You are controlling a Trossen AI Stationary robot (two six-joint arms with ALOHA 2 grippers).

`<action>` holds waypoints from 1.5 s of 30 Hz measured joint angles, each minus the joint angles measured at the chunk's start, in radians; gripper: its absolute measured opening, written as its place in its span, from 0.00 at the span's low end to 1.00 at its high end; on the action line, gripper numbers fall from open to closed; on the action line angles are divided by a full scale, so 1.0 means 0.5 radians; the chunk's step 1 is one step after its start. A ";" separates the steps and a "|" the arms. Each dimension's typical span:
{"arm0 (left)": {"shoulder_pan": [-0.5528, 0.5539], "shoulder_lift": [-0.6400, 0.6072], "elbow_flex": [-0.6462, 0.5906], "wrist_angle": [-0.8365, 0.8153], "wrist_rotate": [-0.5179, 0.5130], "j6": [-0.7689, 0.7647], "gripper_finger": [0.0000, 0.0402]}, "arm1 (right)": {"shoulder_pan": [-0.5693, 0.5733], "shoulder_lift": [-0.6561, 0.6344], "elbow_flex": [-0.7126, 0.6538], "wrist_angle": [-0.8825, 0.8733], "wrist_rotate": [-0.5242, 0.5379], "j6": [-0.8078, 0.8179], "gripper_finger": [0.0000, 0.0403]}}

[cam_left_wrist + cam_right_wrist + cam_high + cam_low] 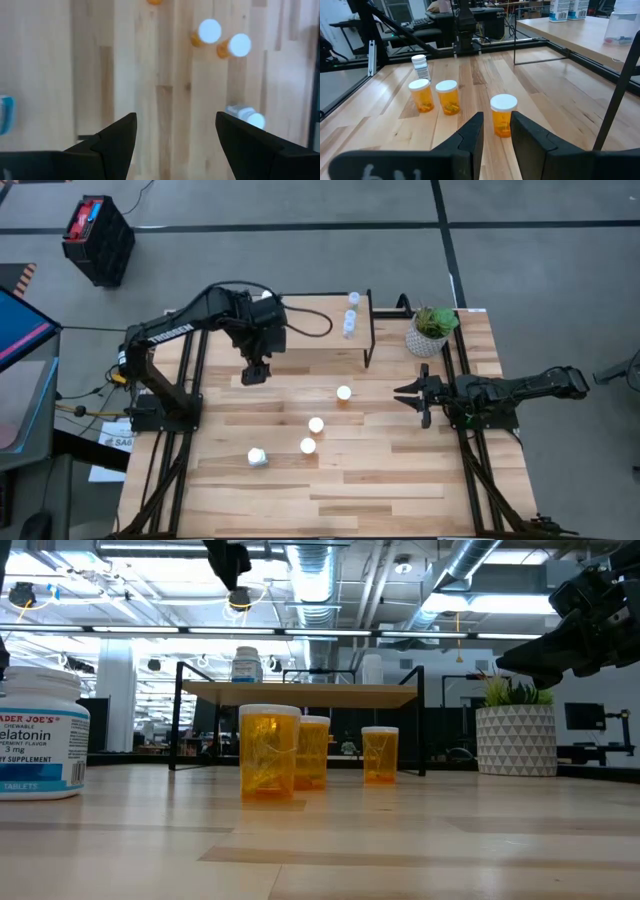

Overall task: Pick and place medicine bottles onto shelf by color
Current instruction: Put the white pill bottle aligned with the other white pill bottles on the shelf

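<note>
Two grippers are in view, and both have their fingers parted with nothing between them. Nearest the left gripper (256, 373), which hangs above the table (400, 480) just in front of the shelf (320, 330), the boards directly under it are bare; its wrist view shows the dark fingers (112, 142) spread wide over plain wood. A little farther out from it, toward the table's middle, stand three orange bottles with white caps: one (344, 393) closest to the shelf, then two (316, 425) (307, 446) close together. Beyond those, toward the front of the table, a white bottle with blue marks (257, 458) stands alone. Behind the left gripper, on the shelf's far right end, a few more bottles (351, 315) are lined up; the low view shows a white one with a blue label (246, 665) and a pale clear one (372, 668) up there. The right gripper (415, 397) waits at the right edge, pointing across the table, and the nearest orange bottle (503, 115) stands just ahead of its fingertips, with the potted plant (432, 330) beside it near the shelf's right end.
</note>
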 joint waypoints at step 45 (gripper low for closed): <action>-1.394 -0.827 -1.575 0.915 -0.563 -1.544 0.64 | 0.000 0.000 0.000 0.000 0.000 0.000 0.30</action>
